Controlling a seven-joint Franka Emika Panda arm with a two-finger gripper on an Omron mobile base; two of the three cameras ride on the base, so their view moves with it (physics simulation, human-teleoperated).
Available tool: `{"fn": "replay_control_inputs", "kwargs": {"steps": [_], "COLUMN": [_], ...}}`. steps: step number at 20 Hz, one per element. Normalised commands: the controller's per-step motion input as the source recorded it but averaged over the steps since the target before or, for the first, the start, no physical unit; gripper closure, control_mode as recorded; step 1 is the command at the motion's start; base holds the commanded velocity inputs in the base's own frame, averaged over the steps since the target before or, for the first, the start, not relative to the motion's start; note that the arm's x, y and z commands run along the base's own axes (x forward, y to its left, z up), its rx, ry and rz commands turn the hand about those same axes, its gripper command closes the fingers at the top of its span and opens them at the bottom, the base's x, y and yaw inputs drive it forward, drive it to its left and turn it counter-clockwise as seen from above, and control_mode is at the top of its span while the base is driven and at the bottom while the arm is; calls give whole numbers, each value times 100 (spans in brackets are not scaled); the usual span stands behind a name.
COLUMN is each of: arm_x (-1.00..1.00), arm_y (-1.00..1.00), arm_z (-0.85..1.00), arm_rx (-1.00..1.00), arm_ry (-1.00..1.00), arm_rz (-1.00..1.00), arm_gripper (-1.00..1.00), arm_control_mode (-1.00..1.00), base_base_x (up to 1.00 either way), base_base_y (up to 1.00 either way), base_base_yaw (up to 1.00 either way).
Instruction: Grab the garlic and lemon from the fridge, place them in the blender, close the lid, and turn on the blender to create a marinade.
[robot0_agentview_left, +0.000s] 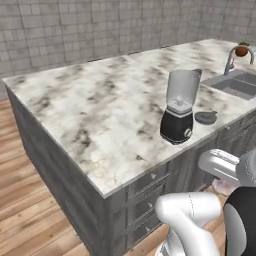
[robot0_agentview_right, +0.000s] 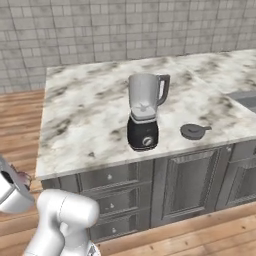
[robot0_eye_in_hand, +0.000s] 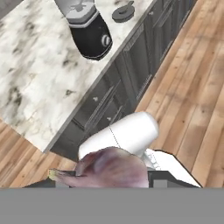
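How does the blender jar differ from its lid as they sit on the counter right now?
The clear tapered blender jar stands upright on the squat black base; the small round dark grey lid lies flat on the marble counter. The jar is tall and see-through; the lid is low and opaque. The jar's top is open, since the lid rests apart, beside the base. Both sit near the counter's front edge.

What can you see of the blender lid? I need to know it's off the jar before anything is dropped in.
The lid is off: a small round dark grey disc with a raised centre and a short side tab, lying flat on the marble counter to the right of the blender, apart from it, near the counter's front edge. Nothing touches it.
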Motion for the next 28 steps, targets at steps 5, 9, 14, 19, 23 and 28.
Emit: {"fn": "replay_control_inputs", "kwargs": {"steps": [5, 9, 14, 19, 23, 28], "arm_x": [0, 0, 0, 0, 0, 5], "arm_y": [0, 0, 0, 0, 0, 0], "arm_z": [0, 0, 0, 0, 0, 11], "arm_rx": [0, 0, 0, 0, 0, 0], "arm_ry": [0, 0, 0, 0, 0, 1], "arm_rz": [0, 0, 0, 0, 0, 3], "arm_gripper": [100, 100, 100, 100, 100, 100], "arm_control_mode": [100, 100, 100, 100, 100, -100], "base_base_x": [37, 34, 43, 41, 45, 41], "base_base_y": [-98, -64, -45, -60, -52, -1], "base_base_yaw": [19, 29, 39, 44, 40, 19]}}
